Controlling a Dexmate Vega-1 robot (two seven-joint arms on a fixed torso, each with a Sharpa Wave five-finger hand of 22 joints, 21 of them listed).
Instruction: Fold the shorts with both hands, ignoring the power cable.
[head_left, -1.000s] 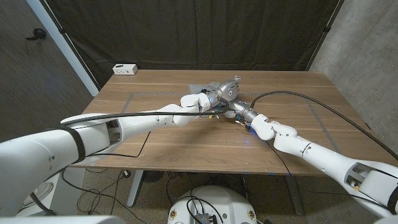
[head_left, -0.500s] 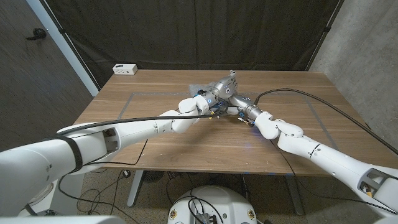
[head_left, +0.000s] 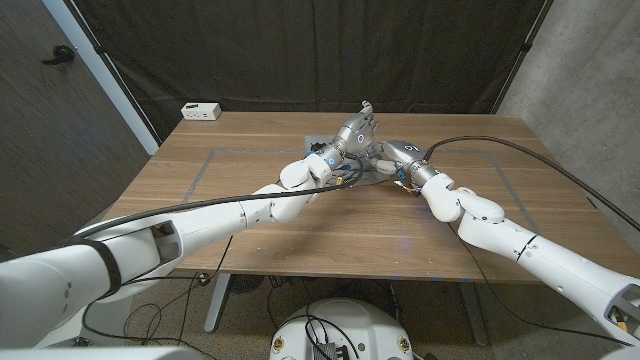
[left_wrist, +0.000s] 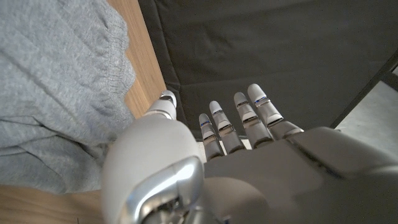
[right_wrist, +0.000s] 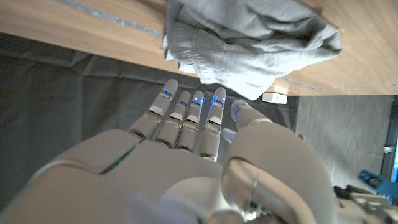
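Both arms are reaching in from the bottom corners of the head view and meeting at the upper centre of the frame, over the far middle of the wooden counter (head_left: 250, 215). The left robot hand (head_left: 352, 133) is sitting raised there, fingers pointing up and apart, holding nothing; in its wrist view the left robot hand is showing straight, spread fingers (left_wrist: 214, 124) with only dark curtain past them. The right robot hand (head_left: 398, 158) is lying just right of it, low near the counter. In the right wrist view its fingers (right_wrist: 186, 115) are extended side by side and loosely apart, gripping nothing, tips close to the cloth; whether they are touching it, cannot tell. The grey shorts (right_wrist: 249, 37) are lying bunched on the counter under and between the two hands, mostly hidden in the head view. A black power cable (head_left: 520, 150) is arcing across the right part of the frame. A small white box (head_left: 201, 111) is sitting at the counter's upper left corner.
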